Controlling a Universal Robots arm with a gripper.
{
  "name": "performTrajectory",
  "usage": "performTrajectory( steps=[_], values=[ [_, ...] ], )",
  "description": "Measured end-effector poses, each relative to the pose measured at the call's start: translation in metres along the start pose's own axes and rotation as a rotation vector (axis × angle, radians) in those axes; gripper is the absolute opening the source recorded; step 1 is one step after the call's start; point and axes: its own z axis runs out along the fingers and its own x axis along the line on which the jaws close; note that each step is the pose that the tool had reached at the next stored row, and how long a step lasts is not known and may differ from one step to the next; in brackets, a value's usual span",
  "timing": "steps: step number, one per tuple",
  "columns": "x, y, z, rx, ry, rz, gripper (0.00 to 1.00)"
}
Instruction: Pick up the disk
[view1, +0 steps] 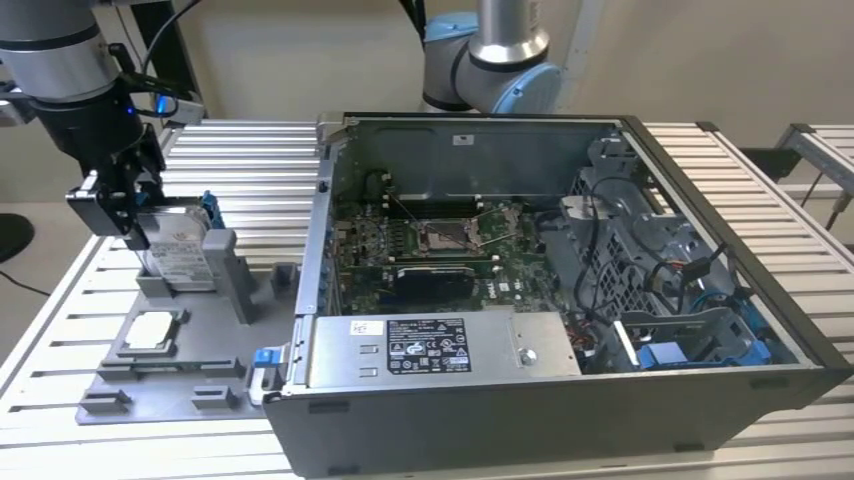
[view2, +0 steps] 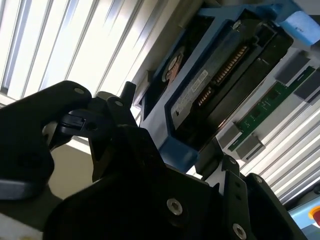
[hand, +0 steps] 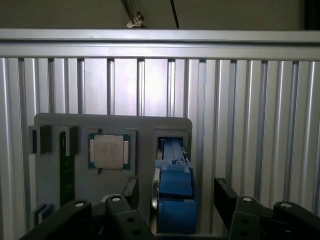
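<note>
- The gripper (view1: 138, 222) hangs from the arm on the exterior view's left, lowered around the upper part of the disk (view1: 178, 250).
- The disk stands upright on one edge in a grey holder (view1: 222, 265). Its broad silver face shows in the exterior view. Its blue caddy (view1: 208, 215) runs along the edge nearer the computer case (view1: 561, 400).
- The holder rises from a grey fixture plate (view1: 158, 385), which lies on the slatted aluminium table (view1: 254, 150).
- Jaw state: spread. In the first wrist view the two black fingers (hand: 132, 192) stand one on each side of the disk. A gap shows between each finger and the caddy, so neither finger touches the disk.
- In the second wrist view the disk is seen edge-on just past the black gripper body. The blue caddy frames its dark underside, and a row of connector pins is visible.
- A square silver chip (view1: 151, 331) lies flat in a recess of the fixture plate, near the holder but apart from it. In the first wrist view it sits beside the slot that carries the disk.
- A green circuit strip (view2: 263, 107) shows beyond the disk in the second wrist view.
- The computer case stands open on the table, just beside the fixture plate on the exterior view's right. Inside it are a motherboard (view1: 427, 240) and a grey power supply box (view1: 441, 345) with a black-and-white label.
- A second arm (view1: 494, 60) stands behind the case.
</note>
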Motion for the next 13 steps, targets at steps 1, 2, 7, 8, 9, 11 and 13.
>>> performTrajectory(
  steps=[1, 2, 7, 8, 9, 11, 13],
  values=[
    [0.0000, 0.0000, 0.0000, 0.0000, 0.0000, 0.000, 0.00],
    [0.0000, 0.0000, 0.0000, 0.0000, 0.0000, 0.000, 0.00],
    [0.0000, 0.0000, 0.0000, 0.0000, 0.0000, 0.000, 0.00],
    [0.0000, 0.0000, 0.0000, 0.0000, 0.0000, 0.000, 0.00],
    [0.0000, 0.0000, 0.0000, -0.0001, 0.0000, 0.000, 0.00],
    [0.0000, 0.0000, 0.0000, -0.0002, 0.0001, 0.000, 0.00],
    [0.0000, 0.0000, 0.0001, -0.0001, -0.0001, 0.000, 0.00]
  ],
)
